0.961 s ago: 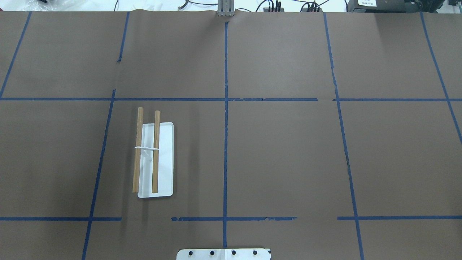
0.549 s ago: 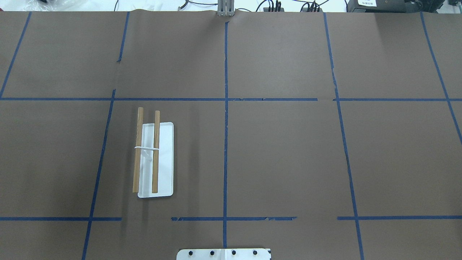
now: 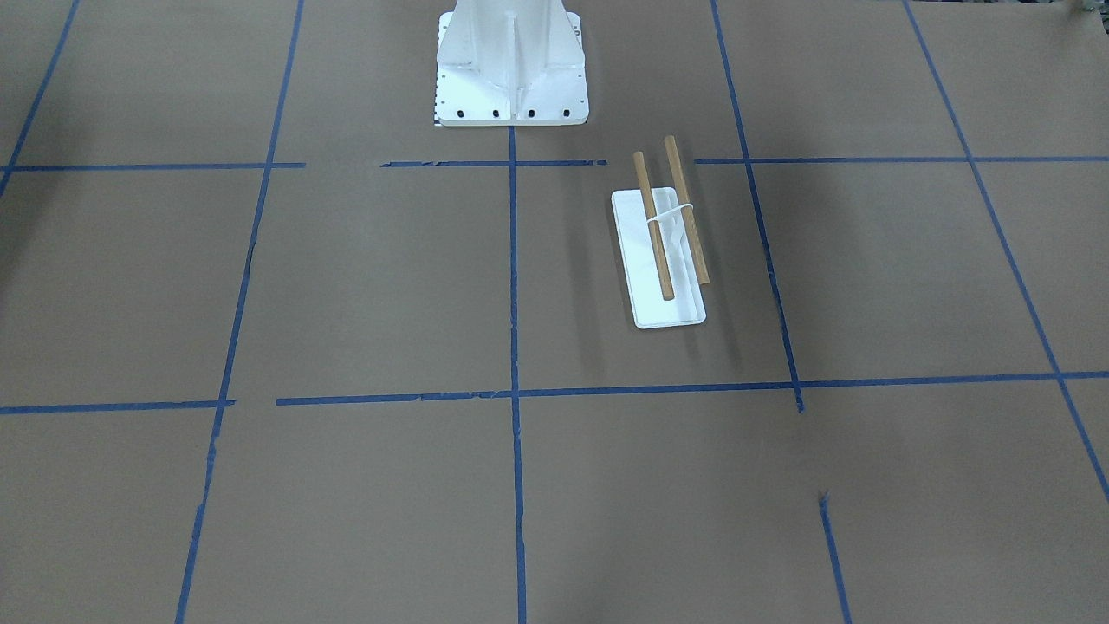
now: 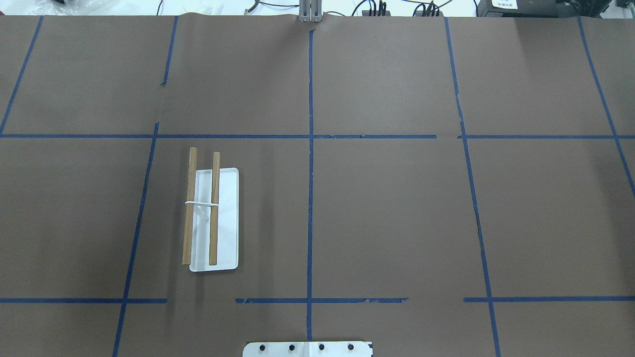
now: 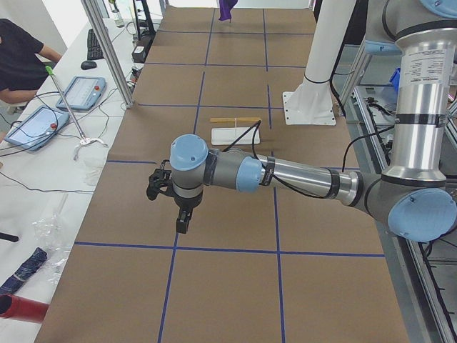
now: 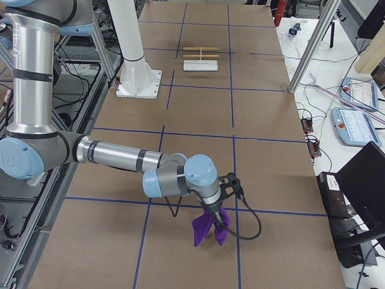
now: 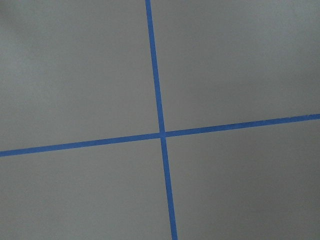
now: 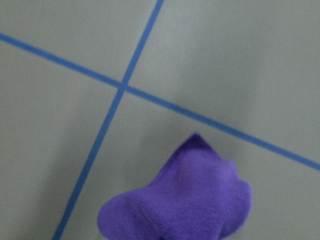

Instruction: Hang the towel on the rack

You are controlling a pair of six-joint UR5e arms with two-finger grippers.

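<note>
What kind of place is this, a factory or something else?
Probably a robotics research lab: a left arm and right arm reach over a paper-covered table marked with a blue tape grid, with control tablets on a bench alongside.

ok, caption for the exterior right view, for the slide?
Towel hangs bunched from the right arm, far across the table from the rack.
</note>
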